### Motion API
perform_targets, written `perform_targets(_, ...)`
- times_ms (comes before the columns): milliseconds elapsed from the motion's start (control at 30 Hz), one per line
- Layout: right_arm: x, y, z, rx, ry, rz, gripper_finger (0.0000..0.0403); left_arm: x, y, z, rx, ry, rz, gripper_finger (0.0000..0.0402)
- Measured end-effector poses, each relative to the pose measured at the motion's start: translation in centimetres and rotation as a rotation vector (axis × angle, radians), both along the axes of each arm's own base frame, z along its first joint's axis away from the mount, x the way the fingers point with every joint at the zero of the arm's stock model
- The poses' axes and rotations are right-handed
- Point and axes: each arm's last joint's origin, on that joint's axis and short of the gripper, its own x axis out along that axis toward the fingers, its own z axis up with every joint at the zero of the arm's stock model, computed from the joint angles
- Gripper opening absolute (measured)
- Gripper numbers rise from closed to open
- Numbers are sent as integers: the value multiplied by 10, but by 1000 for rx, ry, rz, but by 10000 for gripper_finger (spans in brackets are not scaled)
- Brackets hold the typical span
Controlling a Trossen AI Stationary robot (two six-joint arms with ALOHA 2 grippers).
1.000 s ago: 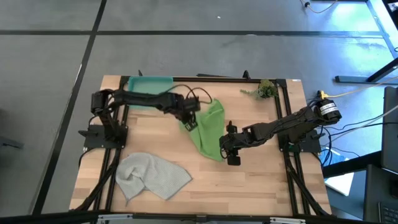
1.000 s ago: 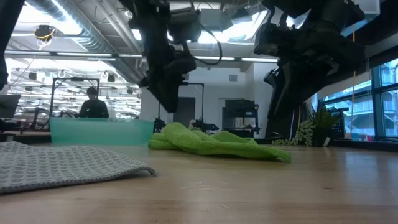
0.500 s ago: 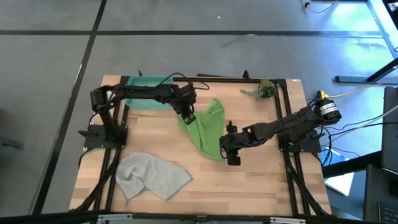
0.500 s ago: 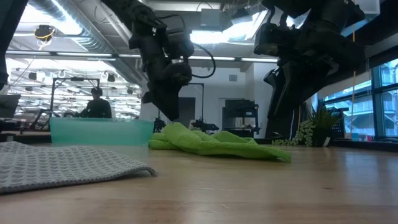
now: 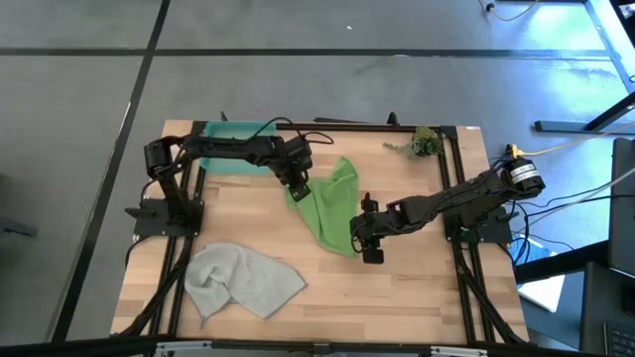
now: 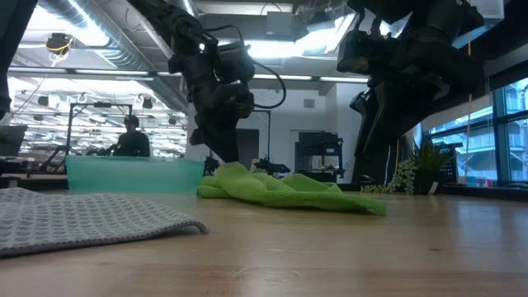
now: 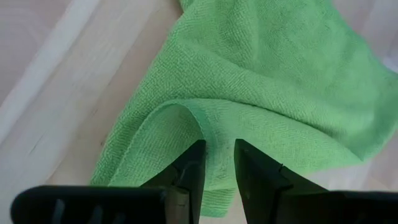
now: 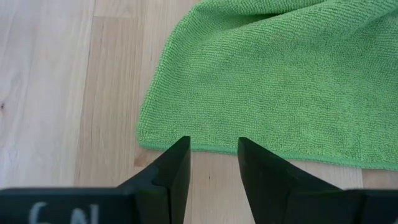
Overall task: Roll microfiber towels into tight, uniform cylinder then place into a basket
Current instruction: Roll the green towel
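High view, lime green towel (image 5: 332, 203) crumpled at bench (image 5: 417, 288) centre, left tool (image 5: 297, 187) at its 10 o'clock edge, fingers narrowly parted above a raised fold, right tool (image 5: 369, 250) open over its 5 o'clock corner, grey towel (image 5: 243, 281) at 7 o'clock, basket (image 5: 236, 139) at 11 o'clock.

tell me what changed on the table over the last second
The left gripper turned a little and dipped slightly above the lime green microfiber towel's end near the translucent teal plastic basket, fingers over a fold there. The right gripper, open at the towel's other end, the pale grey towel and the basket stayed put.
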Motion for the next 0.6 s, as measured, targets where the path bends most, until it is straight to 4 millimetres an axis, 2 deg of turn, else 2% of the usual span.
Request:
perform_targets(400,0,0,0,0,-1,0,136,7,-19,-1,108,34,-47,79)
perform_targets(500,0,0,0,0,-1,0,136,8,-23,-1,108,34,-57,61)
perform_targets(600,0,0,0,0,-1,0,136,8,-26,-1,107,40,-67,21)
